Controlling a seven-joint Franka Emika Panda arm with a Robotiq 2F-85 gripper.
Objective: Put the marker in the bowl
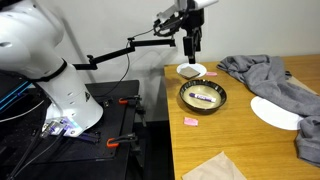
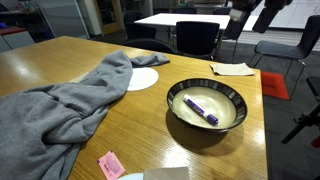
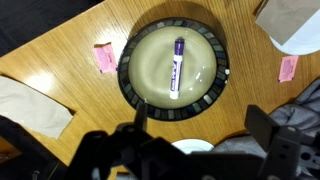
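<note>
The marker (image 3: 177,68), white with a purple end, lies inside the bowl (image 3: 125,72), which has a dark rim and a cream inside. Both exterior views show the marker (image 1: 203,97) (image 2: 200,110) in the bowl (image 1: 184,98) (image 2: 201,129). My gripper (image 3: 200,125) is open and empty, well above the table. In the wrist view it hangs just off the bowl's rim, over the flat white plate. In an exterior view the gripper (image 1: 190,42) hangs above the small white plate, behind the dark bowl.
A small white plate (image 1: 191,70) (image 3: 190,148) stands next to the dark bowl. A grey cloth (image 1: 265,75) (image 2: 60,105) and a flat white plate (image 1: 275,112) (image 2: 140,78) lie beside it. Pink square pieces (image 3: 103,57) (image 3: 288,67) and paper napkins (image 3: 30,105) (image 2: 232,68) lie around.
</note>
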